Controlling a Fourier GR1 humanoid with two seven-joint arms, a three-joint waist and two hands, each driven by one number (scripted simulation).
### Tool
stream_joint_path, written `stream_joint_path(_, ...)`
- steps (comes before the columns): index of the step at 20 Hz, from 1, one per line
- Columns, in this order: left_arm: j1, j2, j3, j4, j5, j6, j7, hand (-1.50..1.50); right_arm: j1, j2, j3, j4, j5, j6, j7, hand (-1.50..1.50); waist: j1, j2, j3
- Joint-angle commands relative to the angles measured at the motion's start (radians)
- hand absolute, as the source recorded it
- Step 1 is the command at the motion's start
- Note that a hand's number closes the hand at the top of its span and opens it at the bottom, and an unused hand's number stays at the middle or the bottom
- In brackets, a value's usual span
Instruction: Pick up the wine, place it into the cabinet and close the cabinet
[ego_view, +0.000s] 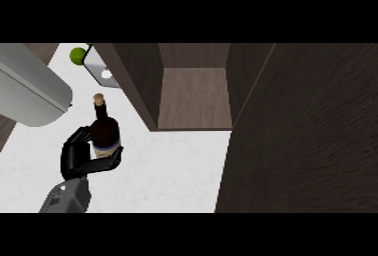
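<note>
holding the wine bottle (104, 129) left of centre in the frame, our left hand (85, 155) curls its fingers and thumb round the bottle's lower body. we see the cork-topped neck pointing toward the frame's top. just right of the bottle stands the open cabinet (193, 95), its dark door (303, 135) filling the right. white counter (170, 175) lies below.

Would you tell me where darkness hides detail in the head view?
Head view: the dark glass wine bottle and the black left hand curled round it merge in tone; the dark brown cabinet door shows faint grain only; the open wooden cabinet's shelf is lit paler; the white counter shows no glare.
</note>
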Motion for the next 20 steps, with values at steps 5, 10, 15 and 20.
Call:
stream_joint_path(5, 0.041, -0.108, -0.201, -0.157, -0.107, -0.058, -0.007, 1.50, 0.023, 0.005, -0.019, -0.018, -0.075, 0.020, 0.004, -1.50, 0.014, -0.002, 0.002)
stream_joint_path(10, 0.074, -0.124, -0.307, -0.377, -0.058, 0.028, 0.118, 1.50, -0.032, -0.025, -0.048, -0.026, -0.097, -0.002, 0.089, -1.50, 0.011, -0.004, 0.001)
stream_joint_path(15, 0.049, -0.125, -0.401, -0.541, 0.036, 0.030, 0.290, 1.50, 0.032, 0.012, -0.004, -0.081, -0.049, -0.016, 0.055, -1.50, 0.005, -0.003, 0.000)
stream_joint_path(20, 0.091, -0.125, -0.574, -0.776, 0.103, 0.187, 0.457, 1.50, 0.047, -0.001, -0.035, -0.060, -0.103, 0.023, 0.028, -1.50, 0.008, -0.003, 0.001)
